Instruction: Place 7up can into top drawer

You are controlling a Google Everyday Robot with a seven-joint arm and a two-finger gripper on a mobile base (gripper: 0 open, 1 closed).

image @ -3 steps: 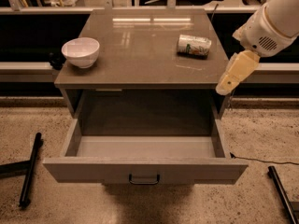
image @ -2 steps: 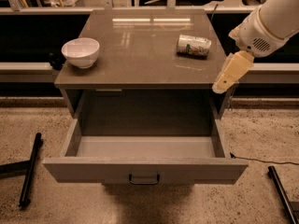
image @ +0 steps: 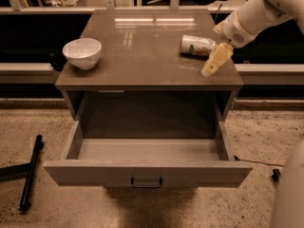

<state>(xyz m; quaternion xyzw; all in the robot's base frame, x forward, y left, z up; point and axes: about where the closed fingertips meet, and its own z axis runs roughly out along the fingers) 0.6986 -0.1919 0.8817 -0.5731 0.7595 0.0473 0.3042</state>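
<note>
Lying on its side, the can [image: 197,46] rests on the brown top of the cabinet [image: 142,56], toward the back right part of it. Its label shows green and a little red on a silver-white body. The gripper [image: 209,70] is just in front of the can and a little to its right, low over the top near the right front corner. It points down and to the left, and it does not hold the can. If the gripper is wide or narrow, I cannot tell from this angle, because it looks like one pale piece. The white arm [image: 256,13] comes in from the upper right corner.

On the left side of the top stands a white bowl [image: 82,52], upright and well apart from the can. Under the top, the drawer [image: 147,172] is pulled out far toward the camera. Its pale grey inside has nothing in it. A small dark handle [image: 147,182] sits at the centre of the flat front panel. On the speckled floor at the left lies a black stand [image: 29,175].
</note>
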